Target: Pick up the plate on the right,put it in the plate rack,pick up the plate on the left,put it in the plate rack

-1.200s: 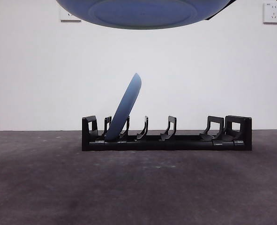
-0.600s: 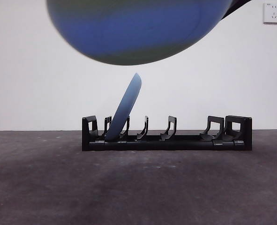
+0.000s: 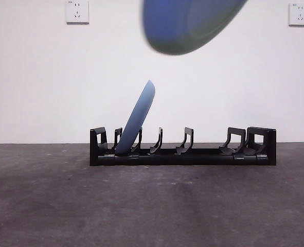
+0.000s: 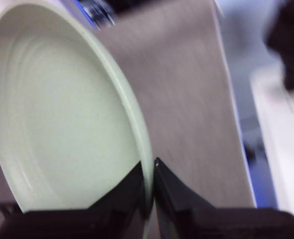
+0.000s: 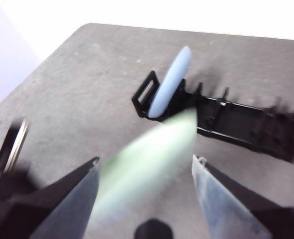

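One plate (image 3: 137,117) stood racked near the plate rack's (image 3: 182,152) left end. Above the rack, the left gripper (image 4: 150,172) clamped the second plate's (image 3: 190,23) rim; insertion remained. The right gripper (image 5: 146,167) was wide, empty.

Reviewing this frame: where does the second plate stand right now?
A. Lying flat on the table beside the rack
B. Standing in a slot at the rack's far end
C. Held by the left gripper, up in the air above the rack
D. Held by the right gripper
C: the left gripper is shut on the rim of the second plate, which hangs blurred above the plate rack; only the first plate stands in a slot.
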{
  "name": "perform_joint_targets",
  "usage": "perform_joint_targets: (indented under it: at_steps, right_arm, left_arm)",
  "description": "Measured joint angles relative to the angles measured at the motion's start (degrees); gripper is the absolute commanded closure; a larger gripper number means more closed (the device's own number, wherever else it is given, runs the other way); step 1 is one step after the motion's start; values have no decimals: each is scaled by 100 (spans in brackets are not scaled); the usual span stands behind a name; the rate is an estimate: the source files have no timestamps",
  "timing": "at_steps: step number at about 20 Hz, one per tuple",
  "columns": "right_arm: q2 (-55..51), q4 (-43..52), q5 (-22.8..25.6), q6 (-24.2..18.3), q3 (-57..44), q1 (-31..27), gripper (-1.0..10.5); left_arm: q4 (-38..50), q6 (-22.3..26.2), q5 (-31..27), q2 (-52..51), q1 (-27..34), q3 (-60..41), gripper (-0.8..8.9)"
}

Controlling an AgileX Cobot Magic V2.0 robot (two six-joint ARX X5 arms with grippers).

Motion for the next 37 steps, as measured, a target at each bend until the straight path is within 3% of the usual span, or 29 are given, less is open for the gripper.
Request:
perform_joint_targets:
  at_steps: [4, 10, 13, 21, 26, 37]
  right_arm:
    - [-417, -774, 289, 2, 0, 2, 631]
    - [-662, -1432, 310, 2, -2, 2, 631]
    - [-704, -1447, 310, 2, -2, 2, 631]
    - [-695, -1447, 310, 7, -4, 2, 632]
    - [-693, -1447, 310, 22, -31, 2, 632]
    - [-693, -1447, 310, 22, -42, 2, 632]
  left_arm:
    - [1812, -1064, 358, 448, 671, -2, 822]
    - [3438, -2168, 356, 1340, 1266, 0, 822]
    - [4096, -2551, 11, 1958, 1482, -2, 822]
    - [4835, -2743, 94, 3123, 1974, 0, 822]
    - [4791, -2863, 308, 3663, 2118, 444, 822]
    - [4317, -2868, 98, 4256, 2238, 822, 822]
